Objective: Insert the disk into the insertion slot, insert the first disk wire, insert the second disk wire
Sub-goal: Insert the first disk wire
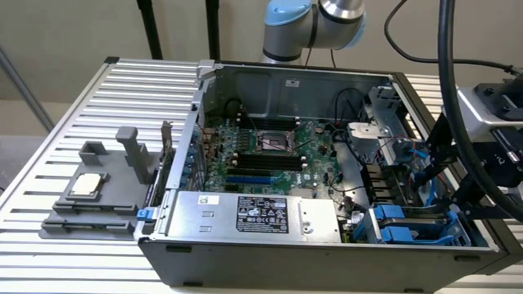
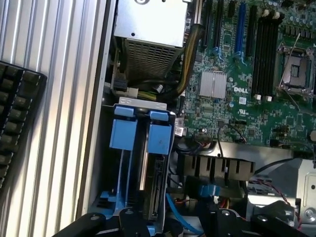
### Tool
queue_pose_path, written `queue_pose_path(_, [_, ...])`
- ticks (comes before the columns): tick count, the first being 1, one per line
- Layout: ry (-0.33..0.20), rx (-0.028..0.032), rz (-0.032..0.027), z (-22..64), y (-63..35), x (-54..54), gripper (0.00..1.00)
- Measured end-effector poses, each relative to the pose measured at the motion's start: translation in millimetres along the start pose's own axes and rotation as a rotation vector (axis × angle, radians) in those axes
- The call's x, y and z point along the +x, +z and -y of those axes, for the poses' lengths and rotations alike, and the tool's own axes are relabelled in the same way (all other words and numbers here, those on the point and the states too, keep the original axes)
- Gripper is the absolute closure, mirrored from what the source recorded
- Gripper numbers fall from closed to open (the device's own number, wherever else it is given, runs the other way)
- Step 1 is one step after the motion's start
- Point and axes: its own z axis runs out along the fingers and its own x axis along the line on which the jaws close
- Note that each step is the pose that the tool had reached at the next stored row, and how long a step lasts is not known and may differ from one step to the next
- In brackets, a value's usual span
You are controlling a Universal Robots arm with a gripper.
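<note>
Where the case (image 1: 327, 269) lies open on the slatted table (image 1: 98, 104), you see the arm (image 1: 315, 24) behind its far wall; the wrist (image 1: 490, 141) hangs at the exterior view's right, over the corner that holds the slot (image 2: 140, 103); the PSU (image 1: 253, 214) is near that slot. The disk (image 2: 157, 190) stands edge-on inside the slot, with blue tabs (image 2: 160, 139) at the mouth and its connector strip facing the claw (image 2: 180, 224); the claw hangs close over that end, fingers (image 2: 133, 223) spread well apart, pinching nothing. A blue cable (image 2: 178, 215) passes between them, just beside the disk; whether its plug is seated, you cannot tell. The motherboard (image 2: 247, 74) lies beyond the slot, with its CPU socket (image 2: 298, 69). At the exterior view's left, a grey fixture (image 1: 98, 208) on the table carries a chip (image 1: 86, 184), right beside the case.
</note>
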Motion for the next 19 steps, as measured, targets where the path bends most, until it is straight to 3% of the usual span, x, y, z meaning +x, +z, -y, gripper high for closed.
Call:
queue_pose_path(6, [-0.005, -0.0007, -0.0001, -10.5, 0.7, -2.4, 0.47])
queue_pose_path(10, [-0.006, -0.0008, 0.0000, -10.9, 0.1, 1.8, 0.47])
queue_pose_path(19, [-0.005, -0.0071, 0.0080, 5.5, -1.8, 21.4, 0.47])
